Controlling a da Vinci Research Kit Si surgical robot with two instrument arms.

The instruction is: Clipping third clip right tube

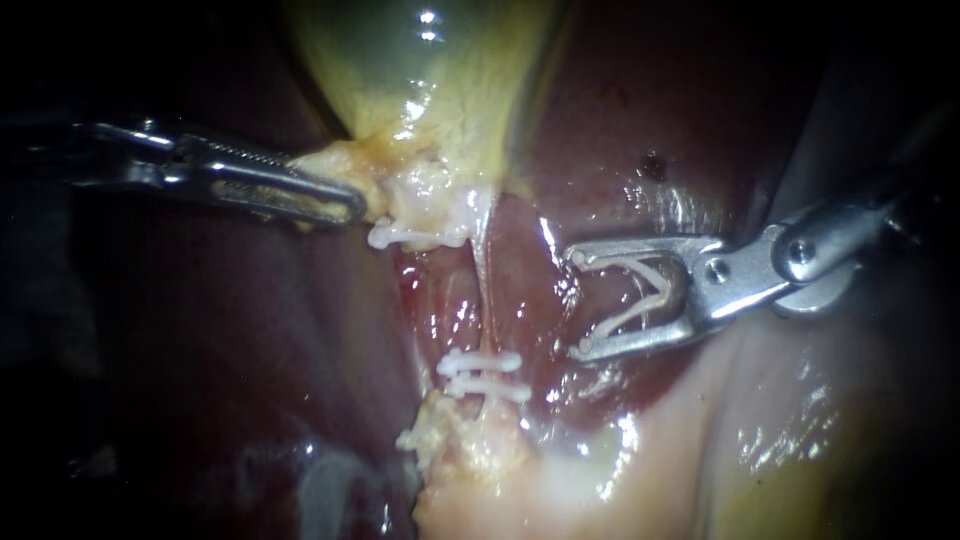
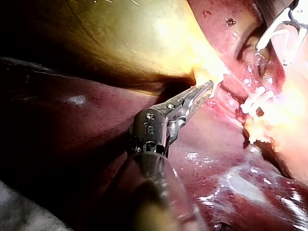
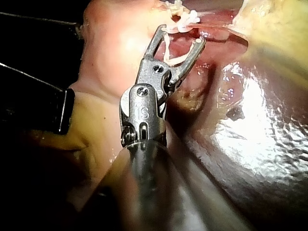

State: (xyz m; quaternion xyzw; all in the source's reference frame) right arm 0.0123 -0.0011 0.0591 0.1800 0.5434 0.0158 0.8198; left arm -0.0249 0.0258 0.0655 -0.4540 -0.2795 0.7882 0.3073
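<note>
Overall, the dark red liver (image 1: 250, 330), wet and glistening under the light, fills the field, with blackness beyond the lit area. At the top of the endoscope view lies the yellow-green, translucent gallbladder (image 1: 440, 80), narrowing downward to a neck of pale fatty tissue (image 1: 400, 190). My left instrument (image 1: 350, 207), a steel shaft with serrated jaws, is clenched on that pale fatty tissue at its left edge. My right instrument (image 1: 578, 304) carries the open white V-shaped clip (image 1: 655, 290): its jaws stand wide apart, with one leg of the clip seated against each. The clip's long axis lies nearly level, its mouth pointing left toward the thin pale tube (image 1: 484, 300), which runs upright from the neck downward. Clip and tube are near but apart. Two closed white clips (image 1: 482, 362) lie crosswise on the tube's lower end, one just below the other. A third closed white clip (image 1: 410, 237) sits just under the neck.
</note>
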